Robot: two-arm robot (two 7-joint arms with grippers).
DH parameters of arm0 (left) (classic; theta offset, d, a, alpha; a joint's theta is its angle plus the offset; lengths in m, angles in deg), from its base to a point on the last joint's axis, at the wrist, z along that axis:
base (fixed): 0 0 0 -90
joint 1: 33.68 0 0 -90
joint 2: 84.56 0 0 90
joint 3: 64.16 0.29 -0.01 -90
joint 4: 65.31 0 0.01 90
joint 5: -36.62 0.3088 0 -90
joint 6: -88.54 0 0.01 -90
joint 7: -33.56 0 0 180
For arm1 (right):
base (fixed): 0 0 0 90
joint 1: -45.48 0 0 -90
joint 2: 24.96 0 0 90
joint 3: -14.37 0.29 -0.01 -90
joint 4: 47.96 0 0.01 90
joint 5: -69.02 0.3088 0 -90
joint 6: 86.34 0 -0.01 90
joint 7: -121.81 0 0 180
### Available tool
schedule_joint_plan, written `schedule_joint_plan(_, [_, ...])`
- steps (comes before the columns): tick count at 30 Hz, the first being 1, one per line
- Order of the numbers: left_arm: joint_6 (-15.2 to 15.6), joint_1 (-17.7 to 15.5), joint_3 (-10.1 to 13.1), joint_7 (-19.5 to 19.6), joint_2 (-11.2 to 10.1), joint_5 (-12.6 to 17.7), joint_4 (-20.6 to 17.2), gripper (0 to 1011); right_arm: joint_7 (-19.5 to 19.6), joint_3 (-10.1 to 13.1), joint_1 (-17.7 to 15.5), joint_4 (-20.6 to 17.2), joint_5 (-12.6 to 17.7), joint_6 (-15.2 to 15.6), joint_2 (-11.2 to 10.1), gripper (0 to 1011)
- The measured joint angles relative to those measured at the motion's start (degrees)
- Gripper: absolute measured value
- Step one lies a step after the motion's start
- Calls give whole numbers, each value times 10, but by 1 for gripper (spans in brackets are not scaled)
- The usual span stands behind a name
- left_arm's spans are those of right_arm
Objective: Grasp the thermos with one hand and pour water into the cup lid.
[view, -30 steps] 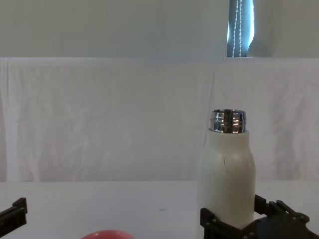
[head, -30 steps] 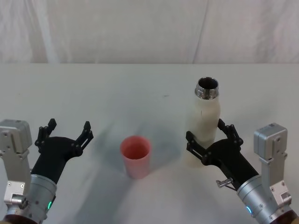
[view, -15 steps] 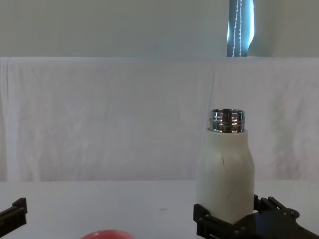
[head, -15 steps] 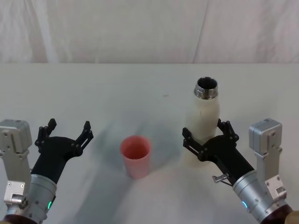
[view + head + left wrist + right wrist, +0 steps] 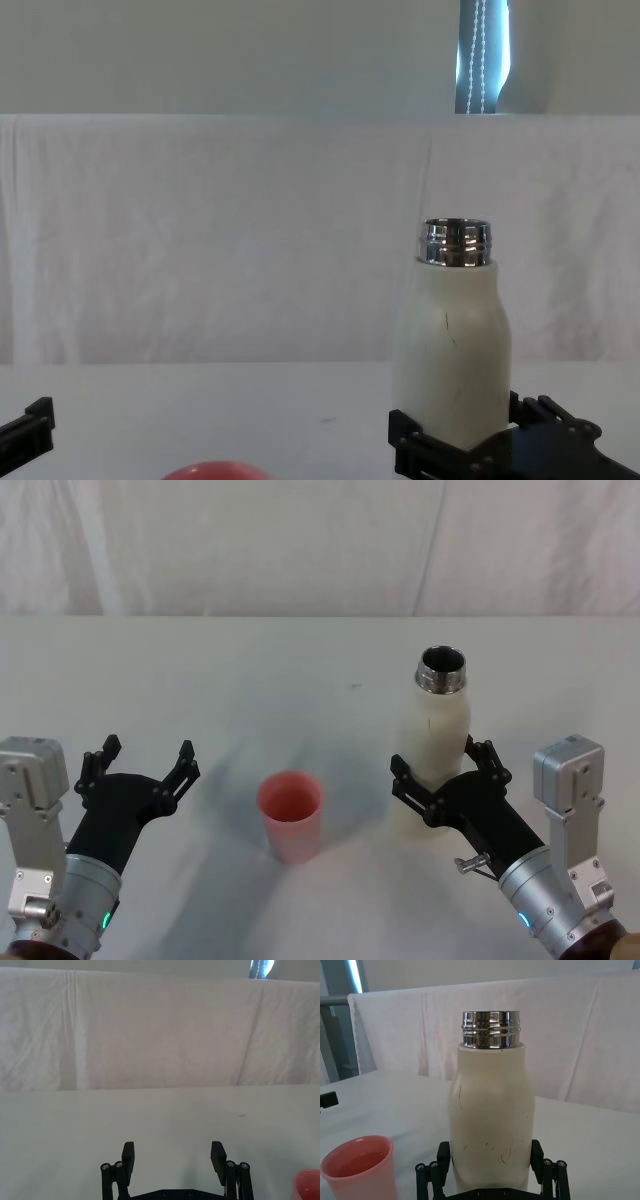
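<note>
Two black fingers of the right gripper [image 5: 447, 777] were seen set around the lower body of the thermos [image 5: 432, 742], one on each side; whether they pressed it or merely bracketed it could not be told. The thermos was found upright on the table [image 5: 300, 670], its chrome neck uncapped. The cup lid [image 5: 291, 814] was placed near the thermos on its left, apart from it. Farther left of the thermos, the left gripper [image 5: 144, 764] was held wide apart over the table, gripping nothing. A slip was judged possible: the smooth, rounded bottle, gripped low, could twist when tilted, and water could be spilled past the small cup.
</note>
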Motion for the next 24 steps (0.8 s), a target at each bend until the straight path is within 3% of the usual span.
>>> schedule_joint_plan(5, [0,0,0,0,0,0,0,1001,0,0,0,0,0,0,0,951])
schedule_joint_plan(24, [0,0,0,0,0,0,0,1001,0,1,-1,-1,0,0,-1,951])
